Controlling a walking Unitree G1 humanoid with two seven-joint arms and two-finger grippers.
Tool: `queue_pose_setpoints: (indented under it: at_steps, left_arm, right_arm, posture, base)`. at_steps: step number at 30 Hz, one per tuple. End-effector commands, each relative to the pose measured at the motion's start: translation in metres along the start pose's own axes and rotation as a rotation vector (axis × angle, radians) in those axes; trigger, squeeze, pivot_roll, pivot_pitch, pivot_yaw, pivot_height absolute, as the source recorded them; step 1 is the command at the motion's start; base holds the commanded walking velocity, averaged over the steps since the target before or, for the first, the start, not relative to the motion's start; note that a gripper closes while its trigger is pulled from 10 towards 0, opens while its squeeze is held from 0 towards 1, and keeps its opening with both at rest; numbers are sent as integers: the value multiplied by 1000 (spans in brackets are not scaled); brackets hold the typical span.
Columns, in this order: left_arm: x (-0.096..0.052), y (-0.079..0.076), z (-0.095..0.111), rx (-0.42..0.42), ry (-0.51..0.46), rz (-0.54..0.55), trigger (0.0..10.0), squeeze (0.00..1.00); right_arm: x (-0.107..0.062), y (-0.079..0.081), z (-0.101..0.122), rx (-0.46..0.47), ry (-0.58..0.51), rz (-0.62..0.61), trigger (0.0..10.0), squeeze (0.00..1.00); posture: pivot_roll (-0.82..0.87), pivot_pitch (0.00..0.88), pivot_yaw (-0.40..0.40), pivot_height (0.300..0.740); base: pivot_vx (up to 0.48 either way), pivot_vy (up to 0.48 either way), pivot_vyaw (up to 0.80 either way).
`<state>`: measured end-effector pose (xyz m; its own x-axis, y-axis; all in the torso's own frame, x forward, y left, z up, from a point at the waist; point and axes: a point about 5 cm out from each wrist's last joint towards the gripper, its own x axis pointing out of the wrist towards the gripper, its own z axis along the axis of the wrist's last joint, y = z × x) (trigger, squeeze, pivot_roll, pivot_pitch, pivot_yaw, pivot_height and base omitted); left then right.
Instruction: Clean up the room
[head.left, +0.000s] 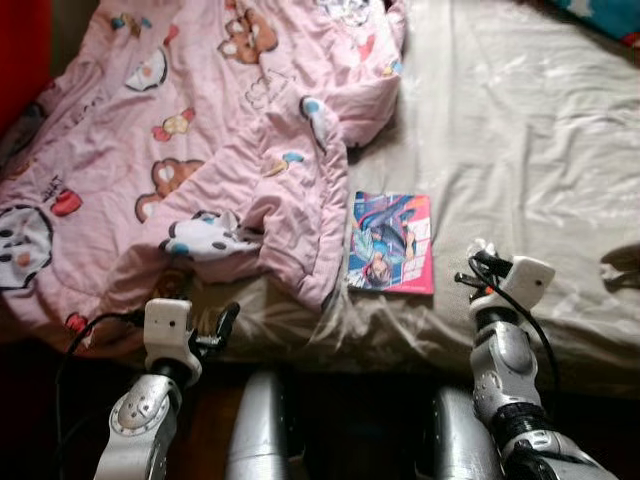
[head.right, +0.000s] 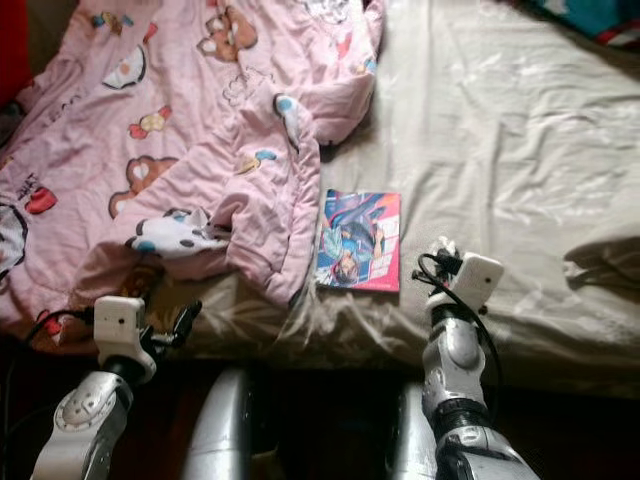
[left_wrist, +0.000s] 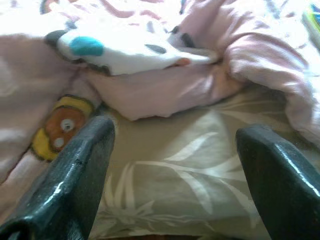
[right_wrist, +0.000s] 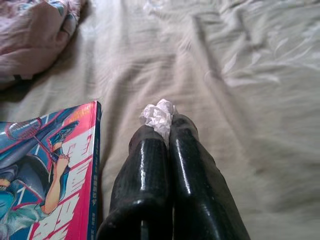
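Left eye view looks down on a bed (head.left: 520, 150) under a wrinkled beige leaf-print sheet. A rumpled pink cartoon blanket (head.left: 200, 150) covers its left half. A pink manga book (head.left: 391, 242) lies flat near the near edge, just right of the blanket. The right gripper (right_wrist: 159, 116), beside the book's right side, pinches a small crumpled white paper scrap (right_wrist: 158, 113). The left gripper (left_wrist: 172, 150) hangs wide apart at the near left edge, holding nothing.
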<state>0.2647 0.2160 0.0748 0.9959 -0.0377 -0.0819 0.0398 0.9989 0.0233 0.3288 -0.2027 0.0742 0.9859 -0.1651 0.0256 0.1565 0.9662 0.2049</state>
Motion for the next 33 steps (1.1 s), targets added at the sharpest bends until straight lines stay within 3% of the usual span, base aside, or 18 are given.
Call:
queue_pose_setpoints:
  at_steps: [1,3,4,5,10,16,25,28,33]
  left_arm:
    - [-8,14,-23,-27,78,76,10000,0]
    - [-12,19,-48,-55,166,117,10000,0]
    - [-12,19,-48,-55,166,117,10000,0]
    - [-16,21,-63,-70,220,142,10000,0]
    - [-22,20,-79,-92,281,164,10000,0]
    - [-22,17,-90,-105,316,176,10000,0]
    - [-25,16,-107,-115,405,189,10000,0]
    - [-28,16,-112,-117,437,191,10000,0]
    - [-33,16,-118,-123,470,199,10000,0]
  right_arm:
    - [-16,-2,-25,-48,112,51,10000,0]
    - [-34,-18,-44,-90,204,50,10000,0]
    - [-34,-18,-44,-90,204,50,10000,0]
    - [-45,-30,-53,-111,251,25,10000,0]
    - [-55,-46,-54,-106,242,-27,10000,0]
    - [-60,-45,-57,-112,249,-8,10000,0]
    - [-76,-47,-85,-141,443,-25,10000,0]
    - [-89,-51,-97,-165,530,-20,10000,0]
    - [-98,-53,-106,-180,600,-28,10000,0]
  posture:
    - [15,121,63,594]
    - [-8,85,50,594]
    - [-8,85,50,594]
    - [-14,78,47,594]
    - [-35,53,34,594]
    - [-40,25,30,609]
    - [-45,0,36,654]
    - [-41,0,37,669]
    - [-41,0,37,689]
  base:
    - [0,0,0]
    - [0,0,0]
    - [0,0,0]
    - [0,0,0]
    - [0,0,0]
    - [0,0,0]
    - [0,0,0]
    - [0,0,0]
    - [0,0,0]
